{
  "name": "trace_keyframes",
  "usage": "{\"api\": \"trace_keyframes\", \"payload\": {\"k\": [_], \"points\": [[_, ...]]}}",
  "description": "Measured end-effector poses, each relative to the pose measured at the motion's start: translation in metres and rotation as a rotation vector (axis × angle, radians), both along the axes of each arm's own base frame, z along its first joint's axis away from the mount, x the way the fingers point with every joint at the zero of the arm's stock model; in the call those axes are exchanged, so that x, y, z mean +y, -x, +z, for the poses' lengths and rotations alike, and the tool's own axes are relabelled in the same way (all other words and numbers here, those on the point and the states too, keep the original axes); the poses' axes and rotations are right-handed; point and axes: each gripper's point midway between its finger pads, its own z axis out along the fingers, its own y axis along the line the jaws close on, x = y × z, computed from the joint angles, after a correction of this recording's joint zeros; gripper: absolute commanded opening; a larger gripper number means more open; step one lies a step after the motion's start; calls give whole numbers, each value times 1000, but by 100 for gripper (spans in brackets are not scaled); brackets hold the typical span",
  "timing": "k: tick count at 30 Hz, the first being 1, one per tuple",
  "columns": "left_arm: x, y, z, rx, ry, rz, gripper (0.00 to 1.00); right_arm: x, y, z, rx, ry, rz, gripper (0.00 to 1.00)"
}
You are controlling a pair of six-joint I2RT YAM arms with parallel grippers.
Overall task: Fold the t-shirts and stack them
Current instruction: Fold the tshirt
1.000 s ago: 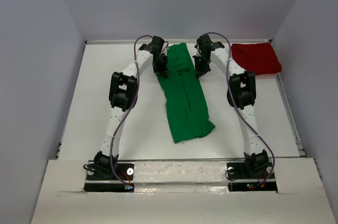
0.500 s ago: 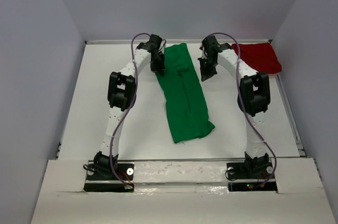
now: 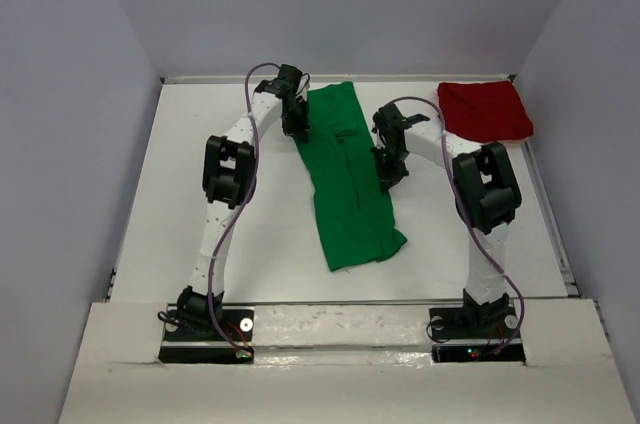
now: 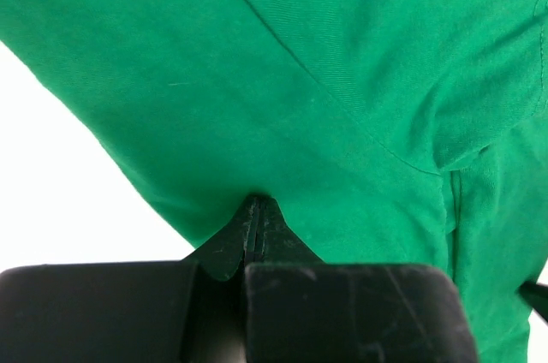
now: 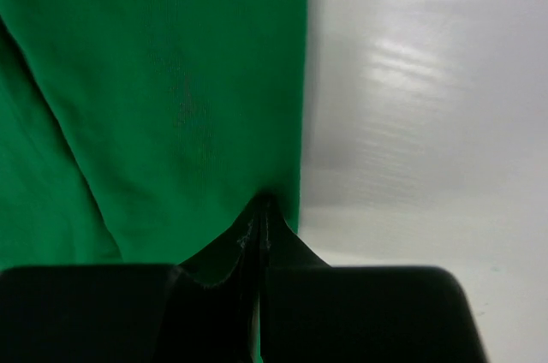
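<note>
Status of cloth: we find the green t-shirt laid as a long narrow strip down the middle of the table. It runs from the far edge toward the near edge, and its near end splays slightly to the right. The dark red t-shirt lies as a compact packet in the far right corner, well apart from the green one.

Left gripper: the jaws are fully closed. The tips rest at the left edge of the strip, close to the far end. We cannot tell whether a thread of cloth is caught between them; we see no gathered fold.

Right gripper: the jaws are likewise fully closed. The tips are moving along the right edge of the strip, about halfway along its length. Bare table shows directly to their right.

Reason for placement, in our judgement: the closed right tip moves along its long edge to smooth and straighten the narrow strip, while the left tip stays nearly still. The left tip would serve as an anchor near the far end. The right tip is passing where a crosswise fold line would fall.

Progress, in our judgement: the red shirt appears folded. The green shirt needs its crosswise folds before we can stack the two.

Caution: closed tips can drag thin cloth and skew the strip.
</note>
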Motion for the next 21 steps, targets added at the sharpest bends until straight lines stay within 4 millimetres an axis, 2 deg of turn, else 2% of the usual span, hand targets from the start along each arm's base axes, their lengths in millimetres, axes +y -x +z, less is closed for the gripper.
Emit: {"api": "trace_keyframes", "payload": {"k": [2,11,17,21], "points": [[1,-1,0,-1,3,2,0,3,9,-5,12,3,11,0],[0,-1,-1,7,24,0,0,8,12,-5,-21,-21,3,0],[-2,-4,-1,5,31,-3,0,23,30,-6,-38,-35,33,0],[-3,-5,-1,3,36,-5,0,40,46,-7,-43,-50,69,0]]}}
